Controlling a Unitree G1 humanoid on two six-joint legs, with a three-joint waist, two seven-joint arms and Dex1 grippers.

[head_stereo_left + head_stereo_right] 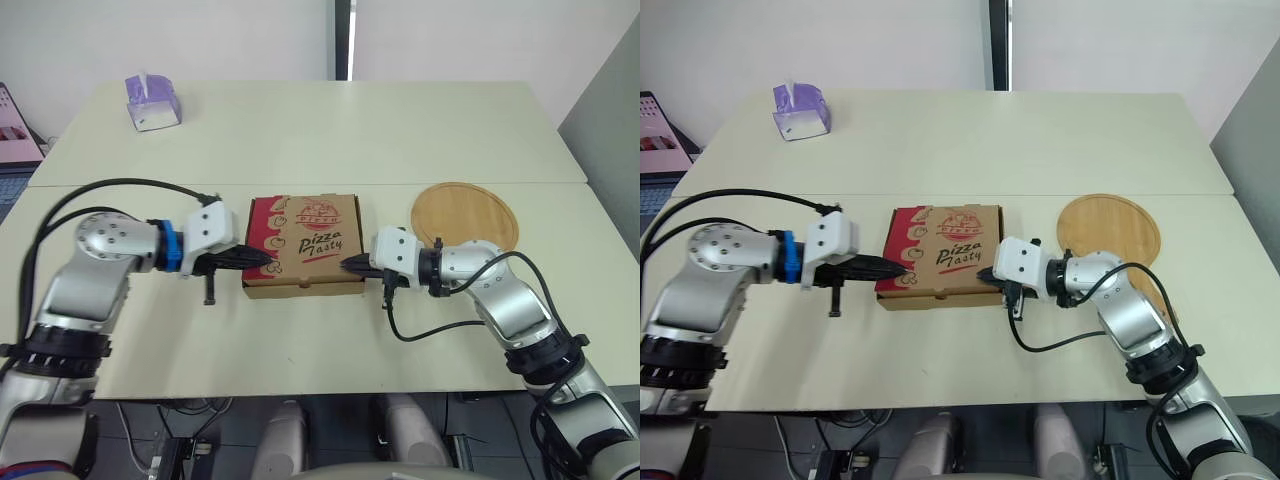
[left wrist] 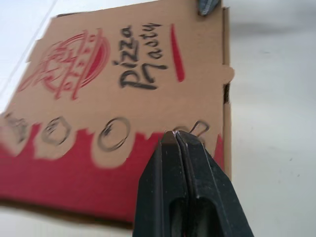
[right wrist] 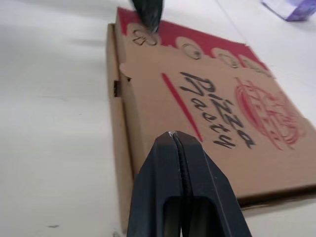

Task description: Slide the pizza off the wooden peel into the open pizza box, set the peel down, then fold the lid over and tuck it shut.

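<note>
Red-brown cardboard pizza box (image 1: 305,245) centre frame, lid down, left gripper (image 1: 268,262) closed at its left edge, right gripper (image 1: 346,265) closed opposite, round wooden peel (image 1: 465,212) apart, right.

The pizza box (image 1: 303,245) is matt brown cardboard, its lid printed in flat red and black ink. Near the desk's (image 1: 420,120) right edge, the peel (image 1: 465,213) is smooth pale wood with fine grain. The desk top looks like matt cream laminate. The left gripper (image 2: 175,137) and right gripper (image 3: 173,136) are smooth black plastic with a faint sheen.
</note>
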